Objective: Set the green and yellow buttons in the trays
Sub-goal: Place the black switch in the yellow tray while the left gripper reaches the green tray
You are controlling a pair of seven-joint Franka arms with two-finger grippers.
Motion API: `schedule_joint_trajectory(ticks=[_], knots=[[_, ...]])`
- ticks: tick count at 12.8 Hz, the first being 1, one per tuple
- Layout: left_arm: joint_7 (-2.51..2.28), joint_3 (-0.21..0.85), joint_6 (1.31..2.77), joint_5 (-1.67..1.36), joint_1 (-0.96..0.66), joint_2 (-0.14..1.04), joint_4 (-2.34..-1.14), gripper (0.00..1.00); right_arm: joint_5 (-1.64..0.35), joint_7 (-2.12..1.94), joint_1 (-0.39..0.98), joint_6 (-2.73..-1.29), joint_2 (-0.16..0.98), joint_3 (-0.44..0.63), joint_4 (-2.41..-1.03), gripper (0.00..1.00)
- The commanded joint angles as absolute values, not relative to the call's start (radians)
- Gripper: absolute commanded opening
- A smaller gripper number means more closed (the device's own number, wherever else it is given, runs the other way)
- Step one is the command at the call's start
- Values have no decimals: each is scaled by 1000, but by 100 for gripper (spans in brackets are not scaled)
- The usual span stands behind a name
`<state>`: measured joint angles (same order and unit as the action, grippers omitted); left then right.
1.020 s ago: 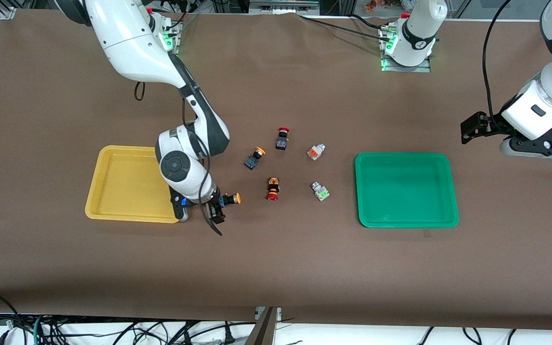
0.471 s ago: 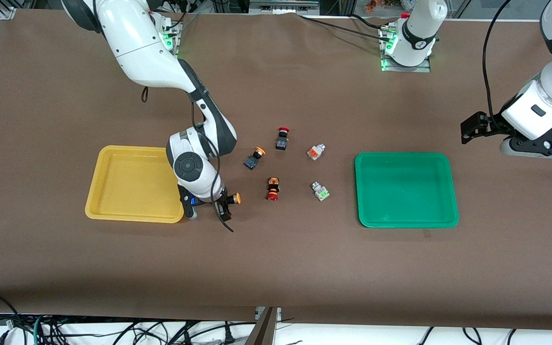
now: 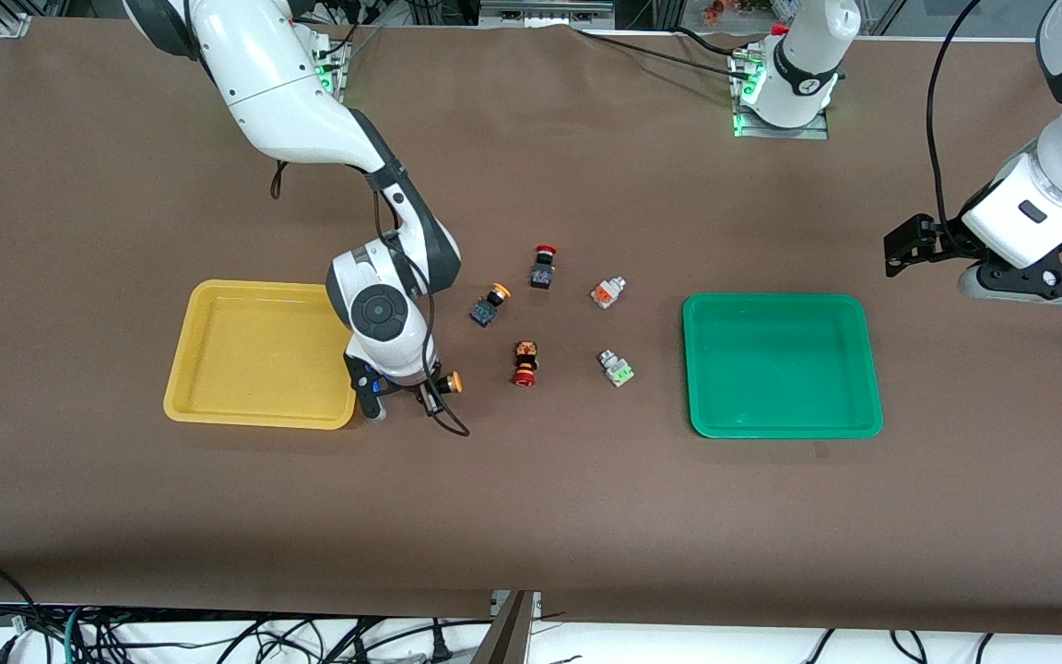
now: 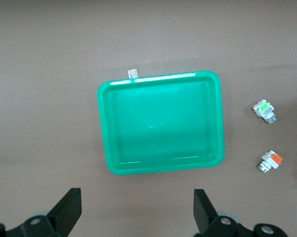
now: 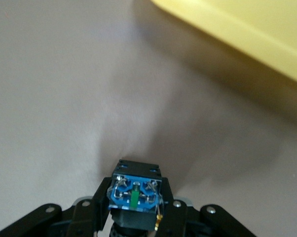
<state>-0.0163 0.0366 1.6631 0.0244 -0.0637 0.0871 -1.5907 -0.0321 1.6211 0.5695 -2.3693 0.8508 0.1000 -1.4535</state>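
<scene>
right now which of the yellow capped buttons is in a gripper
The yellow-capped button beside the yellow tray, gripped by the right gripper. The other yellow-capped button lies free on the table, farther from the front camera.

Readable text: none in any view.
Green tray [image 4: 161, 128]: a small white tag sticks out at its rim, too small to read.
Held button's blue base [image 5: 134, 192]: metal terminals and a green strip between the right gripper's [image 5: 133, 210] fingers, no legible marking.
Robot bases: green lights only, no lettering legible.
</scene>
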Motion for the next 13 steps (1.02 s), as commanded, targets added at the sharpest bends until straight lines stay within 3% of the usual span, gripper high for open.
schedule_joint_trajectory(ticks=[1, 5, 7, 10, 13], knots=[[-23, 43, 1638, 44, -66, 97, -1559, 100, -15, 1590, 571, -2201, 777, 150, -1433, 0], [-23, 44, 1640, 34, -66, 97, -1559, 100, -100, 1112, 480, -1880, 626, 186, -1439, 0], [-18, 52, 1626, 32, -74, 118, -1560, 100, -106, 888, 433, -1764, 609, 204, -1448, 0], [-20, 55, 1600, 31, -118, 168, -1559, 100, -107, 809, 422, -1852, 591, 225, -1601, 0], [-226, 55, 1710, 32, -224, 241, -1559, 100, -109, 671, 417, -1934, 569, 225, -1715, 0]])
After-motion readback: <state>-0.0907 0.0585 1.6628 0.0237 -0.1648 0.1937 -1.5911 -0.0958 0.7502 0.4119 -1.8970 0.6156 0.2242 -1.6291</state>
